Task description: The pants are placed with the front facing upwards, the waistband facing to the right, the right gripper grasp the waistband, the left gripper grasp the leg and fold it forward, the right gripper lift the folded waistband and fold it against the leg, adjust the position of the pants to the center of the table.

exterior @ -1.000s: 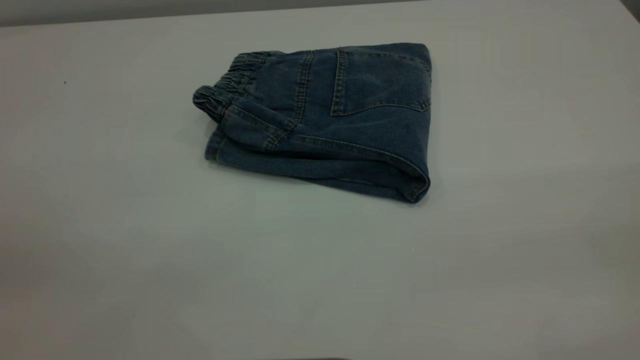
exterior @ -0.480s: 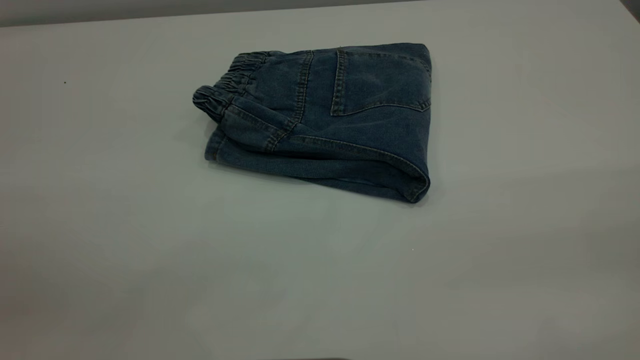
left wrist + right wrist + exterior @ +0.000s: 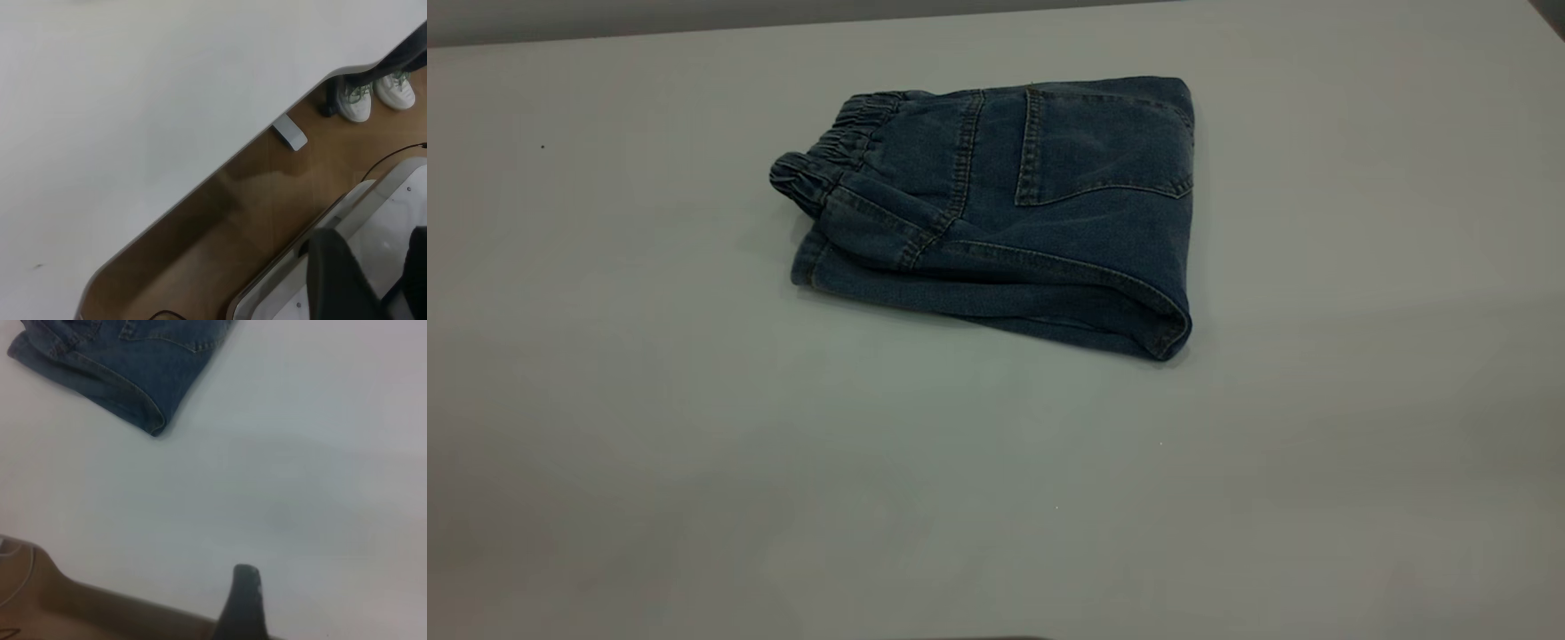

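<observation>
i am looking down at a pale worktop [image 3: 694, 462] with the pants [image 3: 1014, 222] folded into a compact denim packet, back patch pocket [image 3: 1103, 147] up. the gathered waistband [image 3: 827, 160] sticks out on the side of the packet nearer my left arm.

neither hand shows in the exterior view. in the right wrist view one dark finger of the right hand [image 3: 243, 603] pokes in above the worktop's edge; the packet lies well ahead of it, far out of reach, with bare surface between. it has hold of nothing that i can see, and i cannot tell how far its fingers are spread. the left hand [image 3: 347, 280] appears only as dark shapes at the corner of its own view, off the worktop edge [image 3: 220, 170] and over a wooden floor [image 3: 267, 220]; a person's white shoes [image 3: 373, 97] stand well beyond. i cannot tell how its fingers stand either.

i judge the denim soft but thick, light to lift, and not slippery. stacked layers may slide apart, so i would pinch through the whole thickness at the rounded fold [image 3: 1169, 329] or at the bulky waistband.

compared with the earlier frames, the packet has not shifted or loosened. folding looks done; only centring might remain.
</observation>
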